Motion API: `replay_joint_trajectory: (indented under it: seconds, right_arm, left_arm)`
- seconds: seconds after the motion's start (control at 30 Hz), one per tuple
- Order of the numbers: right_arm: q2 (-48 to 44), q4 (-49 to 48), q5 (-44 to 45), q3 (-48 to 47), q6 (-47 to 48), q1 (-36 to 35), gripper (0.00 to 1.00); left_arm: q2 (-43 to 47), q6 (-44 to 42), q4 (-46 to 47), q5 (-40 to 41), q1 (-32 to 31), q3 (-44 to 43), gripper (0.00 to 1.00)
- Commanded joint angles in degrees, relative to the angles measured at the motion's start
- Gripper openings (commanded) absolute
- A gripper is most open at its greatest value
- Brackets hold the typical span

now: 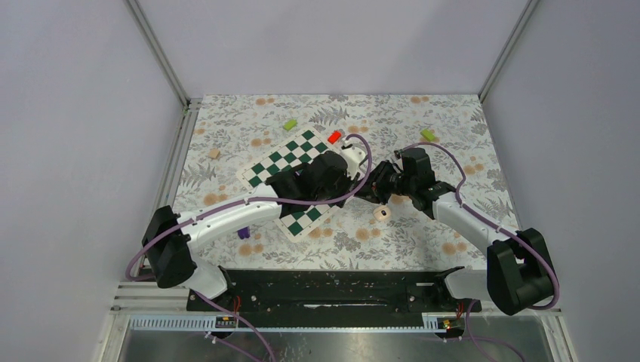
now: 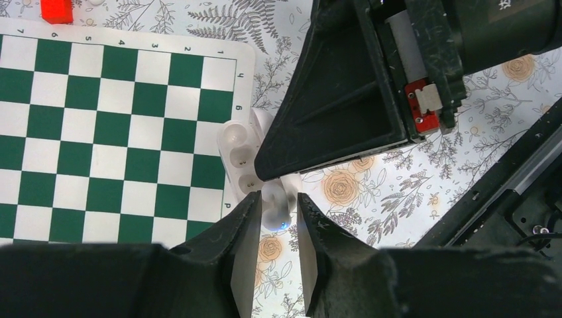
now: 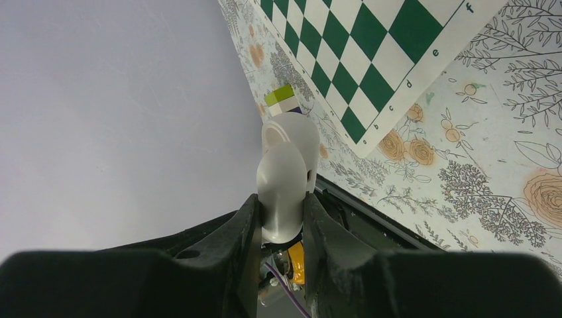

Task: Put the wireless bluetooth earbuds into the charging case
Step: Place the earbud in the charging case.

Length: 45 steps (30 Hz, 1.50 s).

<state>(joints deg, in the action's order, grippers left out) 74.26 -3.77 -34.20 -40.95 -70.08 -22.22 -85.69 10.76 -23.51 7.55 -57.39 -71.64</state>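
One earbud (image 2: 275, 211) in left claw (image 2: 278, 199), open charging case (image 3: 285, 159) in right claw (image 3: 280, 199).

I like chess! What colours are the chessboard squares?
Green and white chessboard, clearest in left wrist view.

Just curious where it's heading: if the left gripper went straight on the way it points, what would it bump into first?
Probably the pale open plastic charging case, pinched by the right gripper, straight ahead of the left gripper and its small white oval earbud; depth is unclear.
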Motion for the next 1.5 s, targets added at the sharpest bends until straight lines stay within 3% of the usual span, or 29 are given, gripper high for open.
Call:
replay_joint_trajectory:
  seconds: [0.0, 0.27, 0.47, 0.77, 1.47]
  right_arm:
    - [0.3, -2.6, -1.9, -0.7, 0.7, 0.3, 0.00]
    - [0.6, -3.2, -2.2, -0.5, 0.2, 0.3, 0.00]
    - [0.6, -3.3, -2.2, -0.5, 0.1, 0.3, 0.00]
    - [0.5, -3.5, -2.4, -0.6, -0.1, 0.3, 0.00]
    - [0.4, -5.0, -3.4, -0.9, -1.3, 0.4, 0.00]
  left_arm:
    - [-0.2, -0.8, 1.3, 2.8, -0.1, -2.6, 0.26]
    - [-0.9, -1.0, 1.2, 2.3, -0.1, -2.6, 0.25]
    - [-1.1, -1.0, 1.2, 1.6, -0.1, -2.5, 0.09]
    - [-0.9, -1.3, 1.3, 1.9, -0.1, -2.4, 0.00]
    - [4.2, 0.3, 11.3, 5.4, -0.1, 4.5, 0.00]
